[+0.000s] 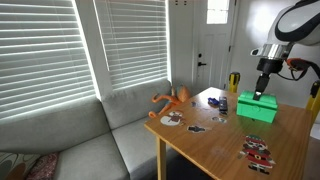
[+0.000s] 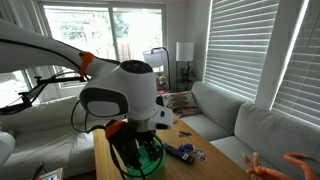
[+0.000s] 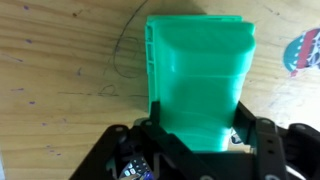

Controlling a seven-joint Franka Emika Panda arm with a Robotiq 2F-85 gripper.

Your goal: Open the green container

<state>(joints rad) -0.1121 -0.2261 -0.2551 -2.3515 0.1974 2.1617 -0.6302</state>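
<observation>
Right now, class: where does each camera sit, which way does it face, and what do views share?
Exterior view: across the room, facing the sofa and table; the arm shows upper right.
Exterior view: close behind the arm, facing the windows; the arm fills the middle.
Wrist view: looks down on the green container, gripper closed on it.
All three share the green container.

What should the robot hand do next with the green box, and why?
Probably a gentle lift straight up: the gripper is shut on the middle of the green container, which looks closed and sits on the wooden table, so a small pull might open it.
</observation>
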